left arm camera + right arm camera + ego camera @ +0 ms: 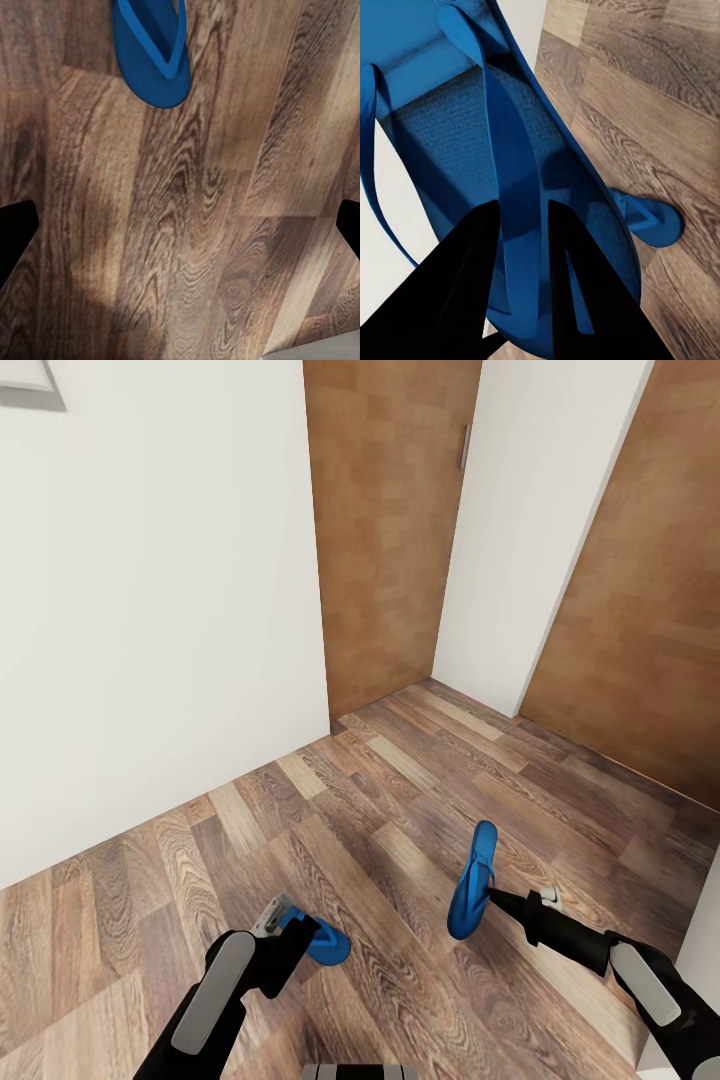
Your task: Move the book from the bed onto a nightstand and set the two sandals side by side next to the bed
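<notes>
wood-plank floor, two blue sandals

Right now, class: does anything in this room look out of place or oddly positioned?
Yes. One blue sandal hangs upright in the air, pinched by the right gripper, while the other sandal lies flat on the wood floor by the left gripper.

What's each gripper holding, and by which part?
Right gripper: blue sandal, pinched at its strap, off the floor. Left gripper: open, holding nothing; the other sandal lies on the floor.

Left arm hides part of the floor sandal; its heel end is cut off.
</notes>
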Tool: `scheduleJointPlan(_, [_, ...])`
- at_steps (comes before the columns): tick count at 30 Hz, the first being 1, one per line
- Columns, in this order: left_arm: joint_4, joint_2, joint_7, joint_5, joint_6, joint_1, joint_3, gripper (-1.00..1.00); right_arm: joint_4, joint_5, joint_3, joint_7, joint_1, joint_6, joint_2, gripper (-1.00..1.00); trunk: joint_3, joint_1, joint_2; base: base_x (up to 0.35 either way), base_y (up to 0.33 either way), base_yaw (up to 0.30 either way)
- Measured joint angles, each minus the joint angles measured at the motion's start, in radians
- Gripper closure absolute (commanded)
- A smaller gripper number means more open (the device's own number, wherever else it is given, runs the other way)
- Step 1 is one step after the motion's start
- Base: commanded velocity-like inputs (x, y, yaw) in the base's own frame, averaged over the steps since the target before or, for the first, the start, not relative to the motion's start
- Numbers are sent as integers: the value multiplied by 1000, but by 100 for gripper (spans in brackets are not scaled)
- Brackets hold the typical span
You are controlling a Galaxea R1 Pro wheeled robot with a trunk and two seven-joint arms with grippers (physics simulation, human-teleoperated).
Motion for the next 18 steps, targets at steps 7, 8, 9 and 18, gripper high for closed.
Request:
scheduleJointPlan(7, [0,0,0,0,0,0,0,-100,0,0,0,0,0,0,0,100,0,0,0,0,0,0])
scheduleJointPlan(8, [0,0,0,0,0,0,0,-100,0,0,0,0,0,0,0,100,0,0,0,0,0,0])
scheduleJointPlan(9, [0,0,0,0,0,0,0,-100,0,0,0,0,0,0,0,100,0,0,0,0,0,0])
scheduleJointPlan(18, [0,0,0,0,0,0,0,-100,0,2,0,0,0,-1,0,100,-23,3,-1,0,0,0])
